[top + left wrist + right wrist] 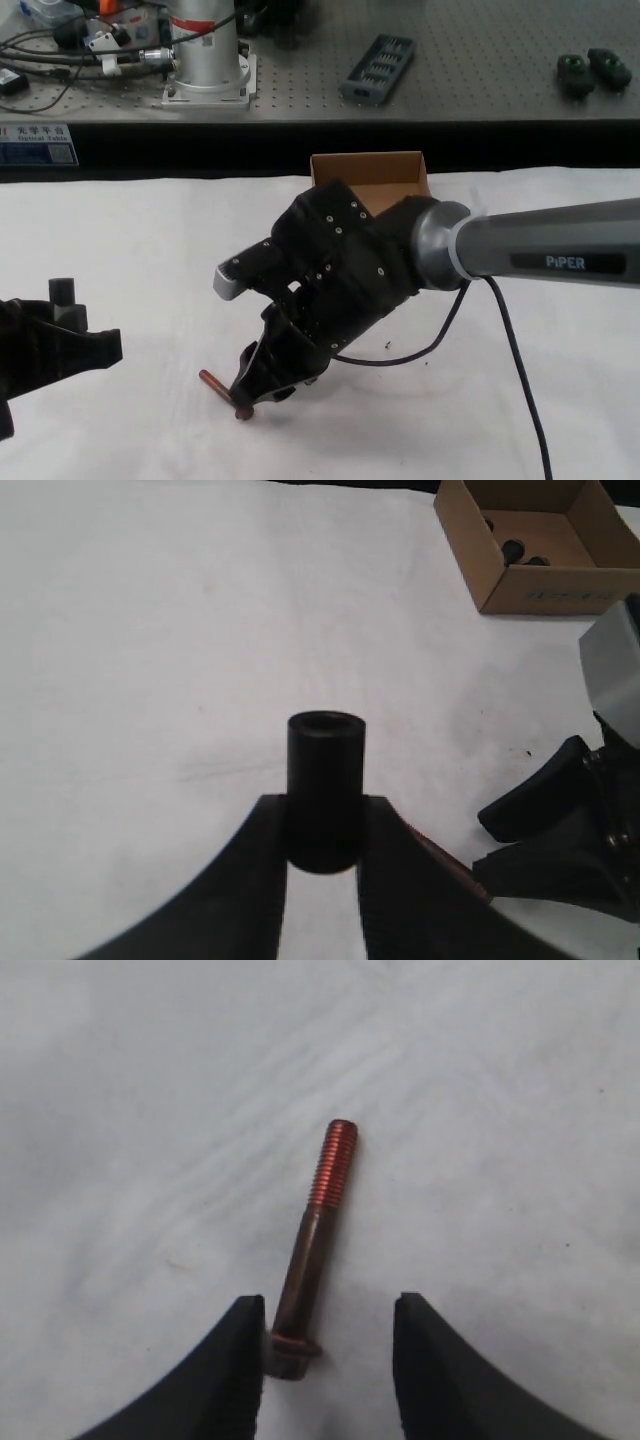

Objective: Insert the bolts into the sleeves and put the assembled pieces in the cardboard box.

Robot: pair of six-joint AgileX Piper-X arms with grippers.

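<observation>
Left fingers (pixel 250 880): sleeve (pixel 326 780). Right fingers (pixel 230 1380) flank bolt (pixel 315 1230).

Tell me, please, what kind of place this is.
Probably a robotics lab or workshop. A perforated metal table stands at the back with cables and a metal column on it, and a robot arm hangs over a white cloth.

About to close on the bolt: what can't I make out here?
High view: the right gripper partly covers the bolt; the arm hides the floor of the cardboard box.
Left wrist view: the box wall cuts off the dark pieces, count unclear.
Right wrist view: unclear whether a finger touches the bolt head.
</observation>
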